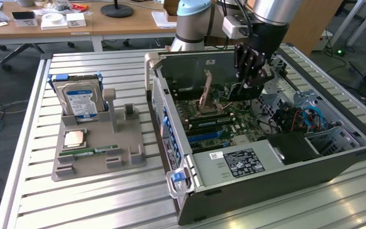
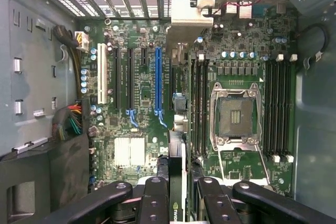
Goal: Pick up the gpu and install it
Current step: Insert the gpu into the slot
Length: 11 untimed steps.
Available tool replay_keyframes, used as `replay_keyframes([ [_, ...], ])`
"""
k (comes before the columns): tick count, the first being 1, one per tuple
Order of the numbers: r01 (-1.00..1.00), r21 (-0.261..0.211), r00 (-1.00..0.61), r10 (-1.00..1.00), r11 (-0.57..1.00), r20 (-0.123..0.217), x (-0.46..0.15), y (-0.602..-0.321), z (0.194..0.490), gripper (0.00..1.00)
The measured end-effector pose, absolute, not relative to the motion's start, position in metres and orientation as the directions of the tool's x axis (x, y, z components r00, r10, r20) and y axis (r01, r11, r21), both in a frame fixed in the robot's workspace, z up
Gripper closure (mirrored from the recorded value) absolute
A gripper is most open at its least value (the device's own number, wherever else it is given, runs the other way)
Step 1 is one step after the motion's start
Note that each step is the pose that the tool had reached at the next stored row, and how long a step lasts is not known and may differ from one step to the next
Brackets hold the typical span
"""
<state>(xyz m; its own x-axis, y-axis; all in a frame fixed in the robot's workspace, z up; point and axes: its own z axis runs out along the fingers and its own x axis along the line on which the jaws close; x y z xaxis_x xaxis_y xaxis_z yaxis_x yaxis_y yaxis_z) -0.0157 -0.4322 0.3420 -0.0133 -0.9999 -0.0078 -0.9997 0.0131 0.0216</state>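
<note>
One card, one grip: the pincer [image 2: 178, 204] is clenched on the gpu [image 2: 177, 166], fingers on both faces, and holds it on edge. In the exterior view the pincer [image 1: 249, 78] hangs inside the open case [image 1: 259, 186] with the gpu [image 1: 242, 91] below the fingers, above the motherboard [image 2: 139, 124] and not seated. Holding it on edge makes sense: the connector edge presumably faces down at the slots, and the card runs parallel to them. It's near the long blue slot [image 2: 158, 85], but I can't tell if it's exactly over it. The case lies on its side with the panel off, so the board faces up for a top-down approach. Over on the table [image 1: 106, 200], a parts holder [image 1: 132, 162] keeps the hard drive [image 1: 81, 100] upright and the memory stick [image 1: 97, 151] flat, well apart from the case.
</note>
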Motion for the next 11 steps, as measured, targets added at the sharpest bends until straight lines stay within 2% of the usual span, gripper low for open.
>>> replay_keyframes([
  [11, -1.0, 0.022, -0.013, -1.0, 0.013, -0.007, -0.0157, -0.4323, 0.3347, 0.74],
])
